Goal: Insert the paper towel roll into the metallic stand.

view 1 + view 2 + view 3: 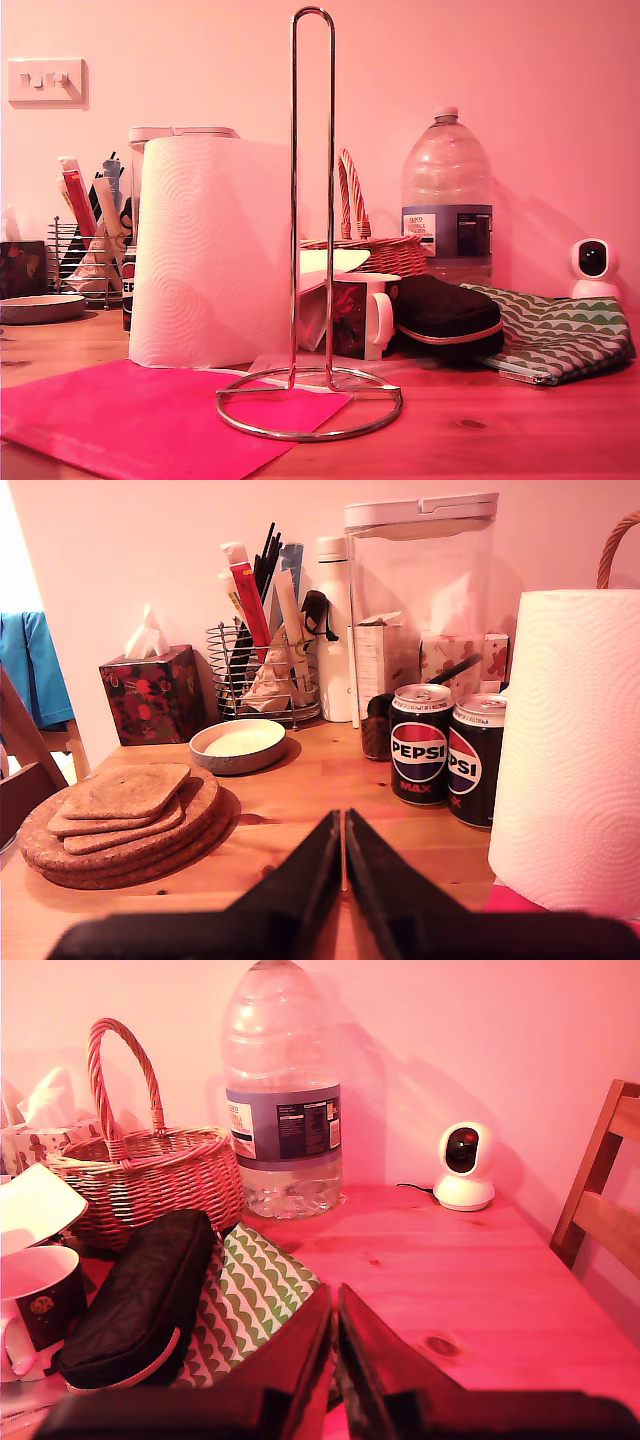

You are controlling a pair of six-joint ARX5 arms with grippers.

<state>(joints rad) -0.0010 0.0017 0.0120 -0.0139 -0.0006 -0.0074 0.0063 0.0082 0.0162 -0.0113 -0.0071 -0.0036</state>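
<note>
- Two cans [450, 755] reading "PEPSI", one also "MAX", beside roll [570, 750].
- Stand [310, 250] bare, roll behind.
- First gripper [343, 855] closed, empty.
- Second gripper [335, 1335] closed, empty.

The paper towel roll [210, 255] stands behind the metallic stand [310, 380], toward the exterior view's left.

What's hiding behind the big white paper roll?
Behind the paper towel roll stand two Pepsi cans, mostly covered in the exterior view, and a clear lidded container. Anything directly behind the roll is hidden.
</note>
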